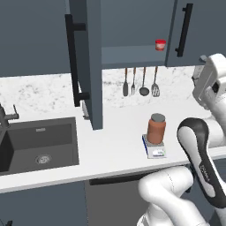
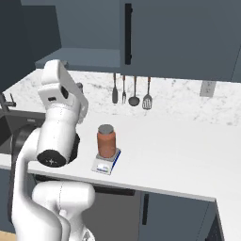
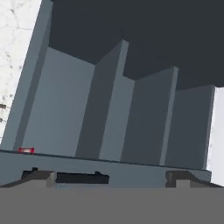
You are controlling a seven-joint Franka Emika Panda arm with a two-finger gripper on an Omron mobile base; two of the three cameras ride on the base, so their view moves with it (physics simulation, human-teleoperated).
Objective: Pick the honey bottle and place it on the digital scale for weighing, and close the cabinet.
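The honey bottle (image 1: 156, 129) (image 2: 106, 141), reddish-brown with a grey lid, stands upright on the digital scale (image 1: 154, 150) (image 2: 105, 164) near the counter's front edge. The cabinet's left door (image 1: 88, 62) is swung wide out over the counter, its black bar handle (image 1: 73, 62) facing left; the right door (image 1: 196, 31) is shut. My gripper (image 1: 204, 62) (image 3: 111, 177) is raised right of the bottle, below the shut door, and points up into the cabinet's open inside (image 3: 109, 113). Its fingertips (image 3: 39, 176) stand wide apart, open, with nothing between them.
A small red jar with a red lid (image 1: 160, 44) (image 3: 26, 150) sits on the cabinet shelf. Utensils (image 1: 141, 81) hang on the back wall. A dark sink (image 1: 39, 143) with a faucet (image 1: 6, 115) lies to the left. A wall outlet (image 2: 205, 88) is at the right.
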